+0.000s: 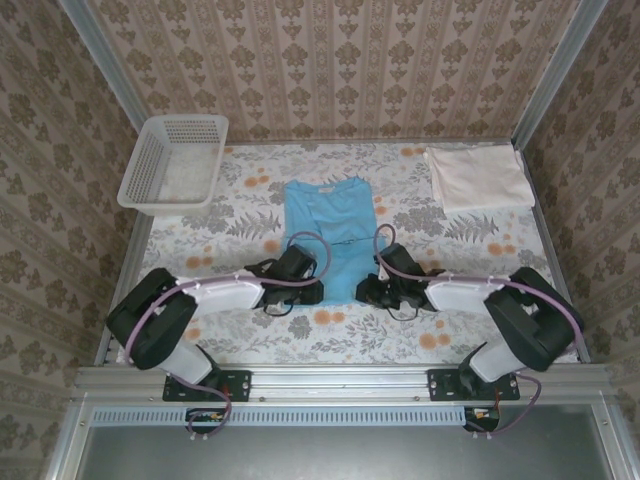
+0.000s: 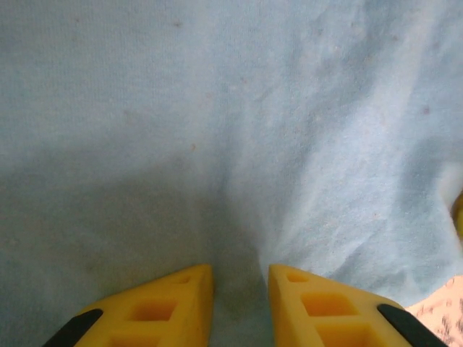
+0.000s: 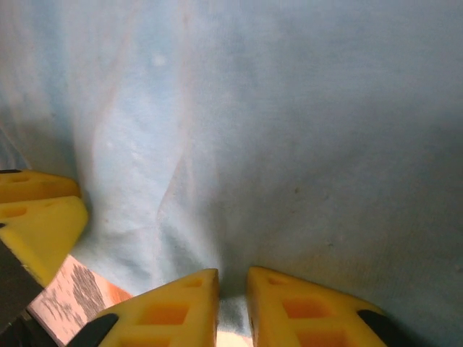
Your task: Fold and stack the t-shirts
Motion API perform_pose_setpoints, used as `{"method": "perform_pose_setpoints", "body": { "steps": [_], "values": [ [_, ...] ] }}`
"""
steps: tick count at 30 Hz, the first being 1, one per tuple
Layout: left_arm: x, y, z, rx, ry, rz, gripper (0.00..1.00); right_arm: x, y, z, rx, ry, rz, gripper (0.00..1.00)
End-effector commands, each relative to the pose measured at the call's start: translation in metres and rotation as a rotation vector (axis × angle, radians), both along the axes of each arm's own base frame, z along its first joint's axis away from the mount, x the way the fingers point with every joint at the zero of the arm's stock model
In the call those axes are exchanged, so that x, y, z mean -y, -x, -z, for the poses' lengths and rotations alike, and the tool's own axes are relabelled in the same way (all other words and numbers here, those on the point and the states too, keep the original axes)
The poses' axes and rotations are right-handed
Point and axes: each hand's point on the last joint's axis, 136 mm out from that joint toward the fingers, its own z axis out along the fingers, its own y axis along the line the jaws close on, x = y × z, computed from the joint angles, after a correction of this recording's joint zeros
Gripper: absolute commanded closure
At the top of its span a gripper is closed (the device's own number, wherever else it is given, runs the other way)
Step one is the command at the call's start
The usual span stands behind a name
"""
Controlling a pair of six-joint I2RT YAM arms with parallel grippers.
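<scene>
The light blue t-shirt (image 1: 335, 225) lies flat in the middle of the table, collar away from me and its sides folded in to a narrow strip. My left gripper (image 1: 320, 289) is at the near left of its hem and my right gripper (image 1: 364, 290) at the near right. In the left wrist view the yellow fingers (image 2: 181, 303) are parted over the blue cloth (image 2: 231, 144). The right wrist view shows the same: fingers (image 3: 289, 303) slightly open over the blue cloth (image 3: 289, 130). The cream-white t-shirt (image 1: 478, 177) lies folded at the far right corner.
A white mesh basket (image 1: 175, 162) stands at the far left corner. The flowered tablecloth (image 1: 250, 335) covers the table, with patterned walls on three sides. The other arm's yellow finger (image 3: 36, 217) shows at the left edge of the right wrist view.
</scene>
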Motion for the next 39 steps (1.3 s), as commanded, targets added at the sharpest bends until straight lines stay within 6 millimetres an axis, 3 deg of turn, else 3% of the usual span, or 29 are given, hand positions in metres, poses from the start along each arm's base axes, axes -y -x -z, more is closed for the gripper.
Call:
{"method": "perform_pose_setpoints", "body": {
  "steps": [1, 4, 6, 11, 14, 19, 23, 28, 33, 36, 39],
  "values": [
    [-0.078, 0.060, 0.045, -0.200, -0.267, -0.095, 0.70, 0.054, 0.051, 0.038, -0.171, 0.209, 0.062, 0.75],
    [-0.086, 0.060, 0.027, -0.172, -0.270, -0.095, 0.66, 0.059, 0.053, 0.021, -0.140, 0.207, 0.072, 0.70],
    [-0.081, 0.050, 0.001, -0.129, -0.247, -0.075, 0.61, 0.057, 0.048, 0.004, -0.113, 0.192, 0.064, 0.68],
    [-0.040, 0.004, -0.071, -0.024, -0.070, -0.029, 0.56, 0.036, 0.011, -0.039, -0.008, 0.115, 0.055, 0.65],
    [-0.020, -0.022, -0.089, 0.008, -0.027, -0.002, 0.59, 0.017, -0.016, -0.049, 0.009, 0.075, 0.034, 0.67],
    [0.014, -0.054, -0.077, -0.038, 0.008, 0.053, 0.67, -0.013, -0.056, -0.043, -0.024, 0.053, -0.005, 0.72],
    [0.020, -0.073, -0.049, -0.078, -0.018, 0.059, 0.69, -0.020, -0.080, -0.027, -0.078, 0.073, -0.015, 0.77],
    [0.006, -0.096, -0.020, -0.108, -0.059, 0.022, 0.71, -0.013, -0.100, -0.011, -0.098, 0.081, 0.021, 0.77],
    [-0.021, -0.107, -0.002, -0.159, -0.071, -0.079, 0.69, -0.001, -0.100, 0.015, -0.190, 0.073, 0.056, 0.77],
    [-0.026, -0.110, 0.001, -0.187, -0.044, -0.109, 0.68, -0.002, -0.099, 0.014, -0.191, 0.054, 0.055, 0.75],
    [-0.021, -0.112, -0.009, -0.184, 0.007, -0.110, 0.62, -0.005, -0.101, 0.003, -0.177, 0.028, 0.050, 0.72]
  ]
}}
